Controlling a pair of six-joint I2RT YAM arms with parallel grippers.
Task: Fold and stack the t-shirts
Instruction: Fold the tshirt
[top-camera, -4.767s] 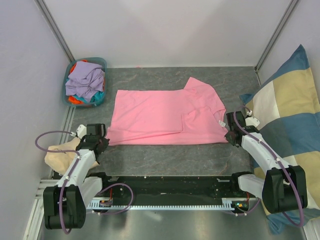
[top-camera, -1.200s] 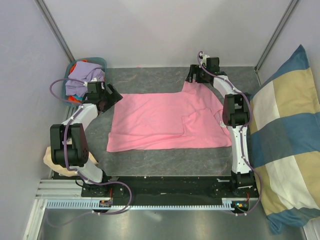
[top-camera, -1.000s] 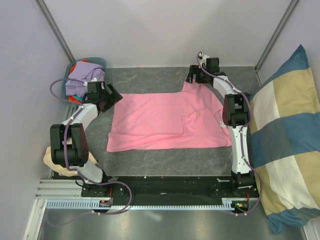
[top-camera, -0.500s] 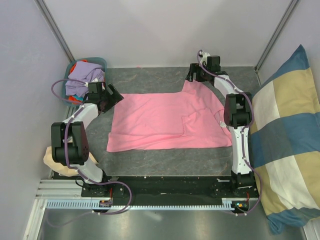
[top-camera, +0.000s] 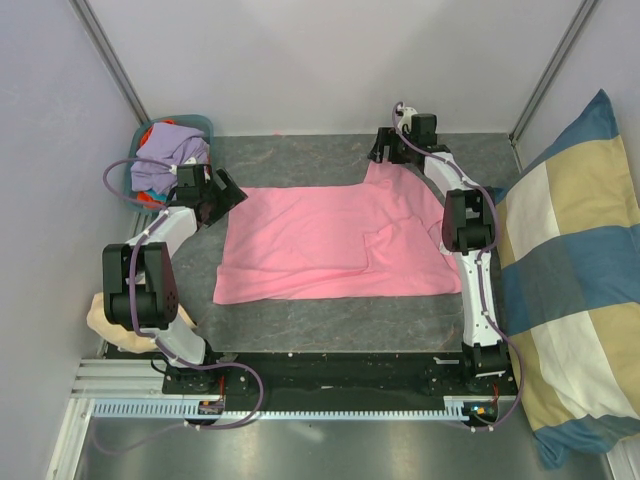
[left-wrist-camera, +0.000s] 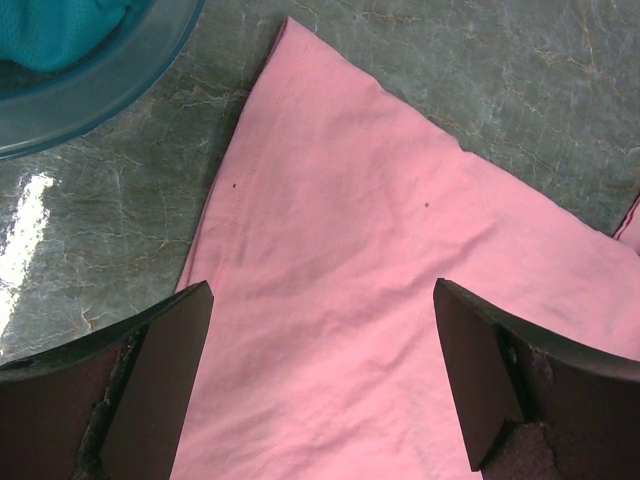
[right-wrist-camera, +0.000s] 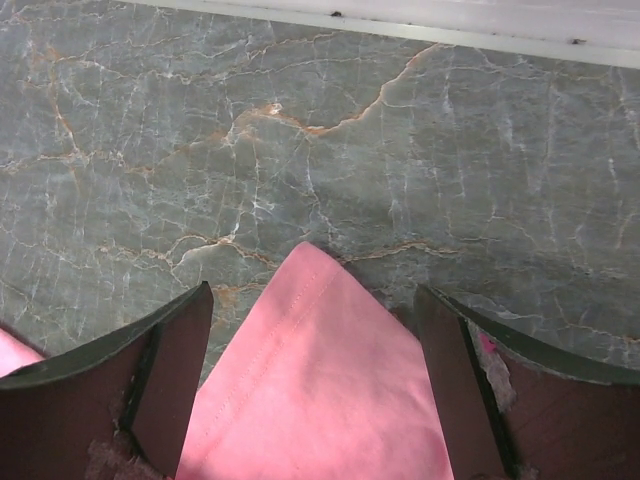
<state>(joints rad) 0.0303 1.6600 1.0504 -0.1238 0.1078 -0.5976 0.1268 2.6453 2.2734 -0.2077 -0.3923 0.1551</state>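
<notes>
Pink t-shirt (top-camera: 335, 245): far corners just ahead of wide-open left end effector (left-wrist-camera: 322, 300), right end effector (right-wrist-camera: 312, 295).

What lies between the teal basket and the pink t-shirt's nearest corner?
Bare grey table, in the left wrist view; from the top, the left gripper covers it.

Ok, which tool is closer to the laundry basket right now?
Left. The left tool hovers open over the far-left corner of the pink t-shirt, right beside the basket; the right tool is open over the shirt's far-right tip.
</notes>
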